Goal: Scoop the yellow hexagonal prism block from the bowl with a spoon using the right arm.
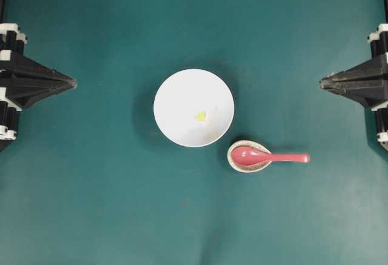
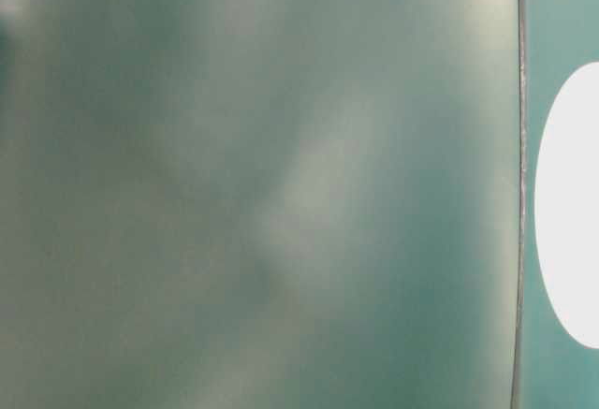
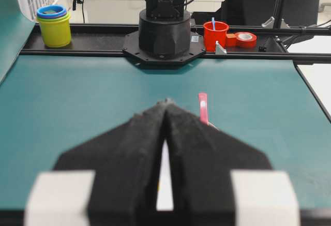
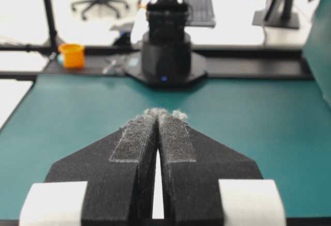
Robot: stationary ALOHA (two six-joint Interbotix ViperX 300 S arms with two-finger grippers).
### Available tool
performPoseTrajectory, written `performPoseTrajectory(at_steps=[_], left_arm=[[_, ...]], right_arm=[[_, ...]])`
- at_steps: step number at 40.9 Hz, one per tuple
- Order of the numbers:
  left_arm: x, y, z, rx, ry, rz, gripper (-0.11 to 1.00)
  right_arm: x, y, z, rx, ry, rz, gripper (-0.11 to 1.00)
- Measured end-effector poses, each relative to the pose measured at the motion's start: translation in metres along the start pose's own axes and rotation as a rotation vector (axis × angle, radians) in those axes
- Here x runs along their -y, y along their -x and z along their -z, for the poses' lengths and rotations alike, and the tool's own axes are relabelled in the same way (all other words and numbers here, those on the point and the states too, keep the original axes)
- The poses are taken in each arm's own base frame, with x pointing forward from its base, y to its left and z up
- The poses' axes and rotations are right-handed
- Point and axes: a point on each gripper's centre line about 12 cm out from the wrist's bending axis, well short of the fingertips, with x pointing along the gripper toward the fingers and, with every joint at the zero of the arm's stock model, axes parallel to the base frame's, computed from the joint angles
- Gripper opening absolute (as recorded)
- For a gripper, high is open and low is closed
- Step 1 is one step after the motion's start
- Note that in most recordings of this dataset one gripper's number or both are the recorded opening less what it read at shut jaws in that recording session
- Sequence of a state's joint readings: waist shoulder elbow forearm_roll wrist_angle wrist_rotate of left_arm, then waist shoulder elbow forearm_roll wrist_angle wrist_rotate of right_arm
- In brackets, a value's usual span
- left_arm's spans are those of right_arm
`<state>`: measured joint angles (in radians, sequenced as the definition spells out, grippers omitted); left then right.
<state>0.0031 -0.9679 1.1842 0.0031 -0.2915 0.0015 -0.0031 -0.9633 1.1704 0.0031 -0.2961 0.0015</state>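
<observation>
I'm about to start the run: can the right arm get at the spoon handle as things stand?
Probably yes. The spoon rests on the spoon rest, handle toward the right gripper, bare mat between them; the bowl sits clear.

The desk (image 1: 91, 186) is plain dark teal. The bowl (image 1: 182, 95) is plain white, and the block (image 1: 200, 116) in it is bright yellow. The spoon (image 1: 270, 156) is glossy pink-red; the rest (image 1: 248, 166) under its scoop is beige with dark speckles. Both grippers, left (image 1: 71, 83) and right (image 1: 322, 83), are black with white brackets. In the left wrist view a cup (image 3: 54, 27) is yellow with a blue rim, another cup (image 3: 215, 34) is red, and a tape roll (image 3: 245, 39) is red. In the right wrist view a cup (image 4: 72, 55) is orange.
</observation>
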Motion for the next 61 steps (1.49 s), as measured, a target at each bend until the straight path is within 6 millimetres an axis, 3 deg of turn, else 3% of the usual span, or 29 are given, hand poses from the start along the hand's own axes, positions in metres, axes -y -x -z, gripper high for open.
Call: performPoseTrajectory(at_steps=[19,24,30,36,61], left_arm=[[0.002,0.003,-0.002,-0.005,-0.016,0.009,-0.01],[0.002,0.003,0.000,-0.012,-0.016,0.009,-0.01],[0.001,0.002,0.000,-0.012,-0.016,0.007,-0.01],[0.002,0.002,0.000,-0.012,-0.018,0.009,-0.01],[0.001,0.002,0.000,-0.017,-0.022,0.008,-0.01]], right_arm=[[-0.001,-0.001,0.003,-0.015,0.001,-0.003,0.00],[-0.001,-0.001,0.003,-0.018,0.003,-0.003,0.14],[-0.001,-0.002,0.007,-0.051,0.001,-0.005,0.44],[-0.001,-0.005,0.019,-0.114,-0.002,-0.005,0.58],[-0.015,-0.011,0.101,-0.256,-0.072,-0.054,0.57]])
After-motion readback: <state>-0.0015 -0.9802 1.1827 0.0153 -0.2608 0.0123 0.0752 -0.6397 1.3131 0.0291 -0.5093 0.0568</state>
